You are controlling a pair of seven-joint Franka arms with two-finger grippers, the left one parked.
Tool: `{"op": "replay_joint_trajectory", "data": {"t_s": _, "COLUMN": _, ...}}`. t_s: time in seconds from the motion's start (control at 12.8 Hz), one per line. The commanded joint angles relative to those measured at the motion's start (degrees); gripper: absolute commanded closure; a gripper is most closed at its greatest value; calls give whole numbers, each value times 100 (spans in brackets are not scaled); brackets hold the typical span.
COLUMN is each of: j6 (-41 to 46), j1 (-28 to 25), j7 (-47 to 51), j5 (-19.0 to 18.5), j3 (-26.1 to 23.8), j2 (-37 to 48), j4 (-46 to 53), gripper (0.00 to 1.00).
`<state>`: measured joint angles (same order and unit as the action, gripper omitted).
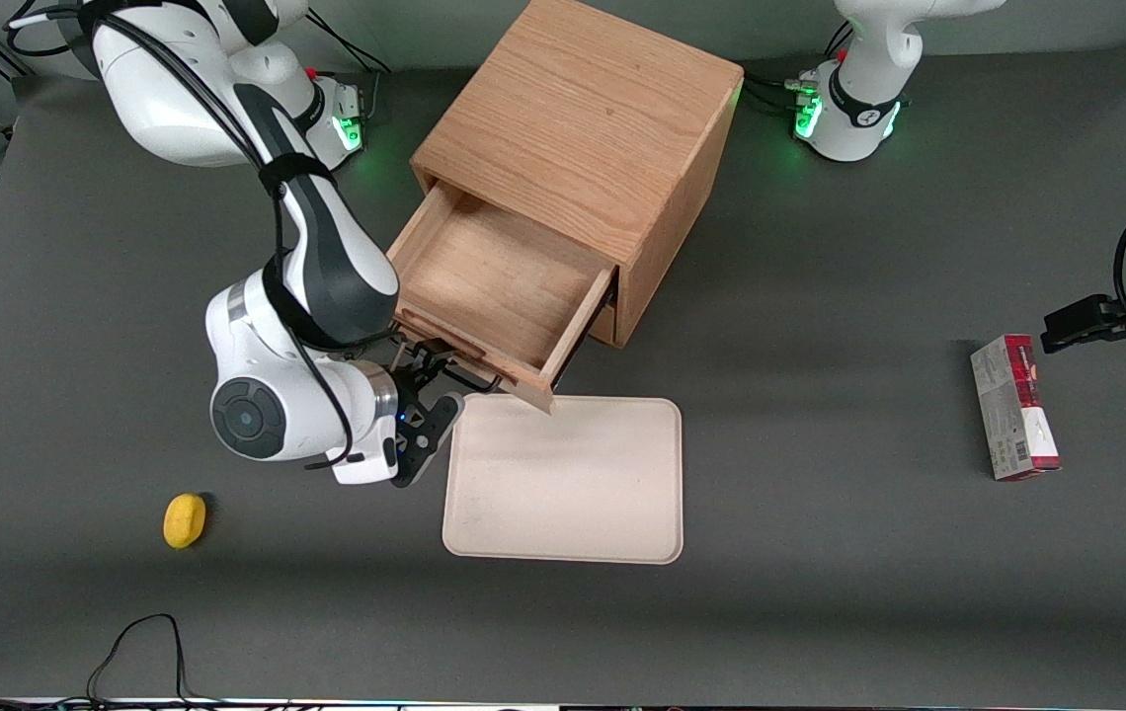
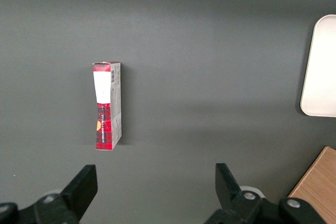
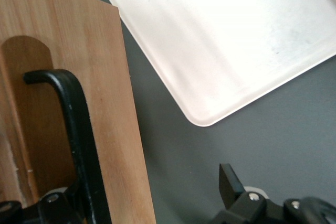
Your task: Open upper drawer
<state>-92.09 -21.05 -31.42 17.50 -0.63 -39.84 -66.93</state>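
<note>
The upper drawer (image 1: 494,281) is pulled well out of the light-oak cabinet (image 1: 573,128), and its inside shows nothing in it. Its front panel (image 3: 79,77) carries a black wire handle (image 3: 79,129), partly hidden by my wrist in the front view. My right gripper (image 1: 433,380) is at the working arm's end of that panel, open. The handle and the panel's edge lie between its spread fingers (image 3: 229,181), with the gripper (image 3: 142,192) well above the table. The lower drawer is hidden under the open one.
A cream tray (image 1: 568,479) lies on the grey table just nearer the front camera than the drawer front; it also shows in the right wrist view (image 3: 226,40). A yellow object (image 1: 185,519) lies toward the working arm's end. A red and grey box (image 1: 1014,405) lies toward the parked arm's end.
</note>
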Motion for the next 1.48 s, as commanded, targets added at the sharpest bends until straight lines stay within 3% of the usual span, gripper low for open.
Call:
{"op": "replay_joint_trajectory", "data": {"t_s": 0.0, "j6": 42, "j1": 136, "j7": -136, "j5": 34, "j3": -25, "j2": -217, "j4": 469, "gripper": 0}}
{"op": "replay_joint_trajectory", "data": {"t_s": 1.41, "j6": -249, "j1": 611, "j7": -101, "j5": 25, "j3": 54, "j2": -227, "j4": 971, "gripper": 0}}
